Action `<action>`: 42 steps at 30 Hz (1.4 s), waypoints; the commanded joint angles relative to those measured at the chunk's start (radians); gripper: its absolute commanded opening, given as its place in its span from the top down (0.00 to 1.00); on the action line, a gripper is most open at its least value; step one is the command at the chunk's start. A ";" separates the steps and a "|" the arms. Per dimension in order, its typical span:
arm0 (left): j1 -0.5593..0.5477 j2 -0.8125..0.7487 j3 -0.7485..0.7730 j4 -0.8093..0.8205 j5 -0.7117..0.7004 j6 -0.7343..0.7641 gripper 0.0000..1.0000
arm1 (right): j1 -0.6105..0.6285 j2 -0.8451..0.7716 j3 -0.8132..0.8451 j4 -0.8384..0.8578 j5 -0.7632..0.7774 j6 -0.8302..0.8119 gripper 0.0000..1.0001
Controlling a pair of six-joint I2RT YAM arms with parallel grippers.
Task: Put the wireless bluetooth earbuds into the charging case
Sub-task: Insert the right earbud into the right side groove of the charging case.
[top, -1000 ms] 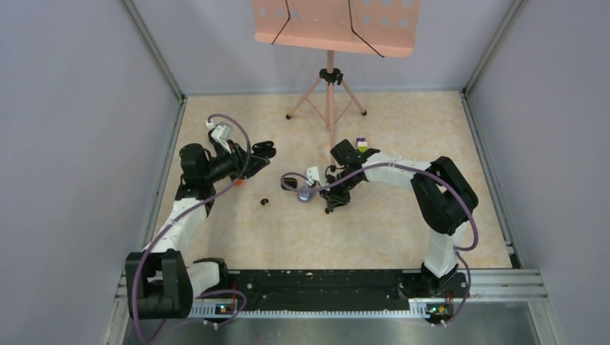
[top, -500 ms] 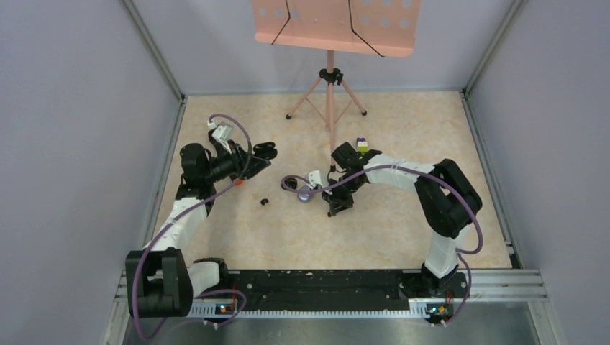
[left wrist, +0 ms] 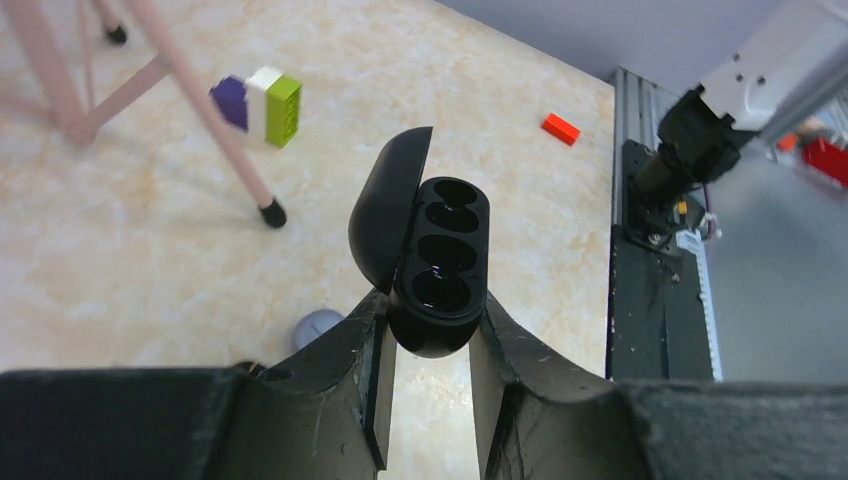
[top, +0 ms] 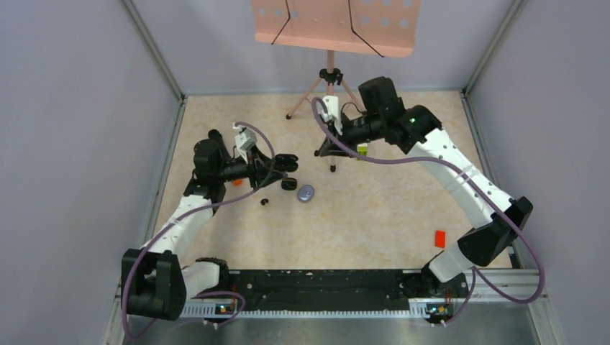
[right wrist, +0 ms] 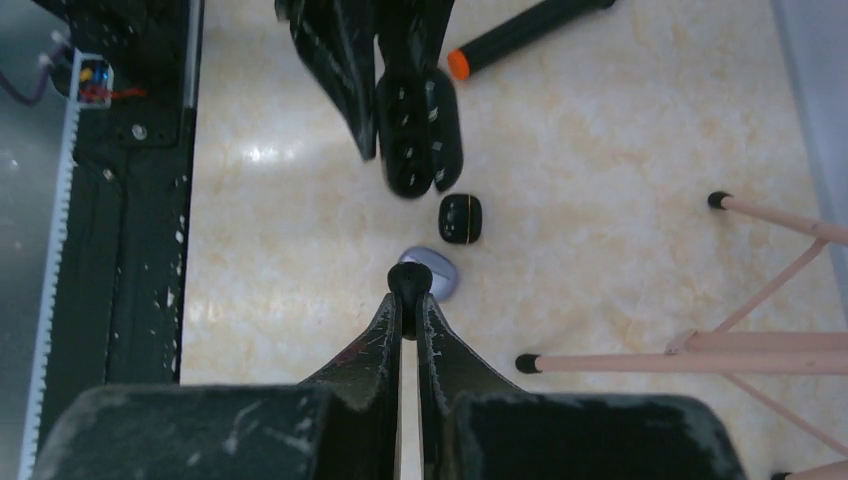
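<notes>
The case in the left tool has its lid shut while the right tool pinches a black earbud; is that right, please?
Not quite. The left wrist view shows the case in the left tool with its lid open, not shut. The right tool does pinch a black earbud.

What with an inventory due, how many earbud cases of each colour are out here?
Black: 2, the held open case and the small closed case.
Pale purple: 1, the rounded case.
Total: 3.
</notes>
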 commanded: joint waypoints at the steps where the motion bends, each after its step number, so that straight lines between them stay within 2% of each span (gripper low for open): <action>1: -0.079 -0.026 0.092 -0.068 0.073 0.222 1.00 | 0.025 0.052 0.134 -0.066 -0.056 0.151 1.00; 10: -0.116 -0.019 0.080 -0.043 0.060 0.191 1.00 | 0.107 0.082 0.182 -0.056 0.021 0.123 1.00; 17: -0.116 -0.018 0.052 0.137 0.041 -0.021 1.00 | 0.126 0.103 0.172 -0.040 0.037 0.131 1.00; 20: -0.116 -0.026 0.051 0.172 0.039 -0.065 1.00 | 0.141 0.118 0.173 -0.027 0.084 0.133 1.00; 22: -0.116 -0.031 0.056 0.173 0.041 -0.080 1.00 | 0.149 0.124 0.168 -0.007 0.132 0.145 1.00; 37: -0.116 -0.028 0.073 0.167 0.060 -0.077 1.00 | 0.155 0.141 0.167 0.015 0.105 0.152 1.00; 42: -0.116 -0.031 0.049 0.223 0.028 -0.113 1.00 | 0.155 0.145 0.164 0.018 0.089 0.164 1.00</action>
